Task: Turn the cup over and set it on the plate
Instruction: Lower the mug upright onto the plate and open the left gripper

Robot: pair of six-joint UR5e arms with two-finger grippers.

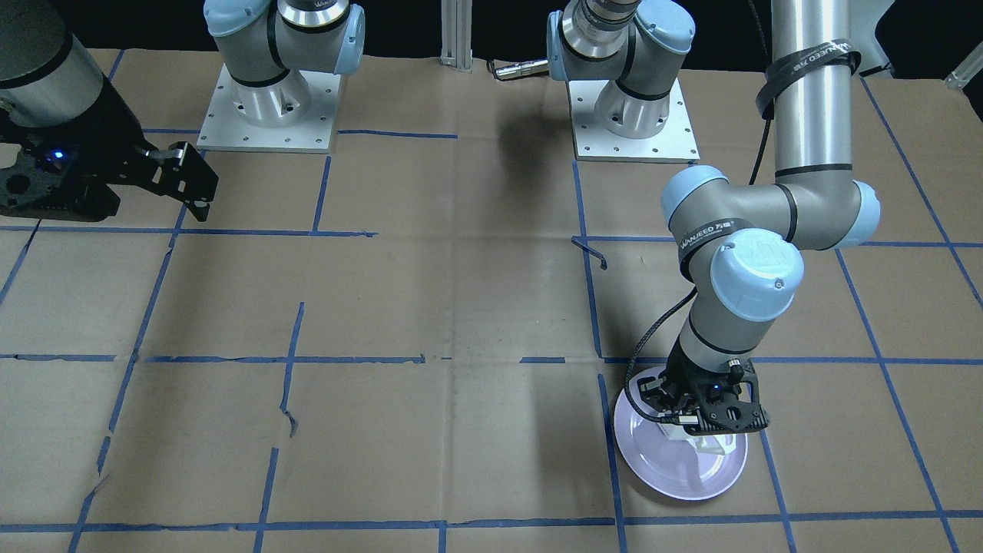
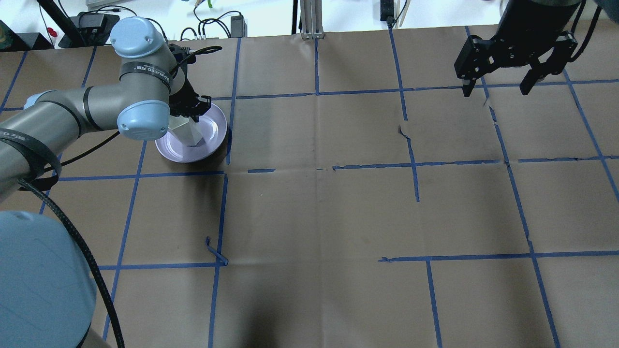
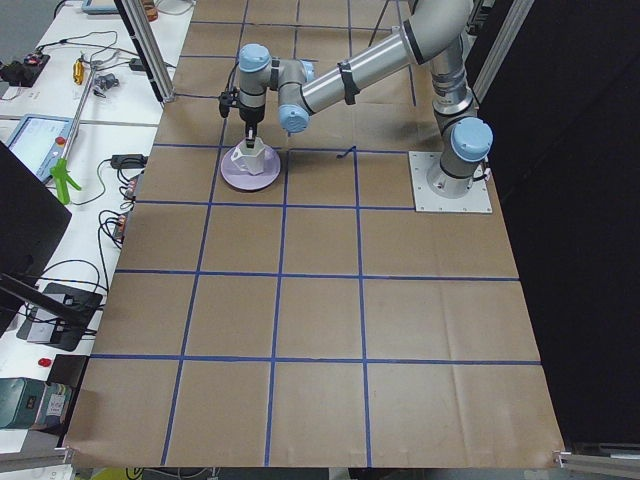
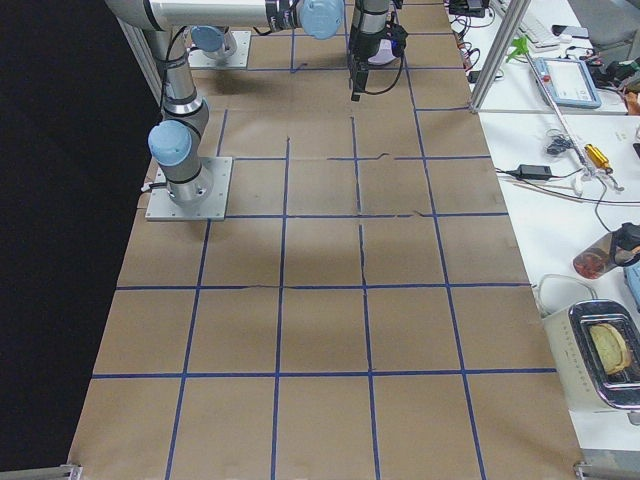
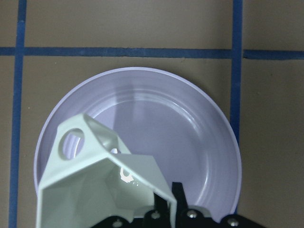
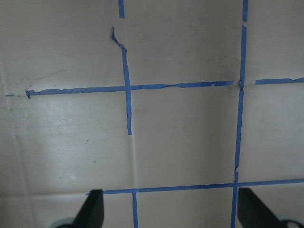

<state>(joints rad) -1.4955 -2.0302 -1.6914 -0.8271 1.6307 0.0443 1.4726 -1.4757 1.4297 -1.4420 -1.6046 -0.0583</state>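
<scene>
One cup (image 5: pixel 104 185) clamped between left jaws, over plate (image 5: pixel 190 128); right jaws apart, well away.

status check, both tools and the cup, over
Left tool shut on cup. Right tool open, hanging well off to the far side. Cup mouth-up over plate, touchdown unclear. No obstruction seen by the plate.

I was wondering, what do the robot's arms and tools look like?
The left arm and right arm are silver-grey tubes with pale blue joint caps. The left has black lettered straps and a black braided cable. The left tool and right tool are black skeletal frames.
</scene>
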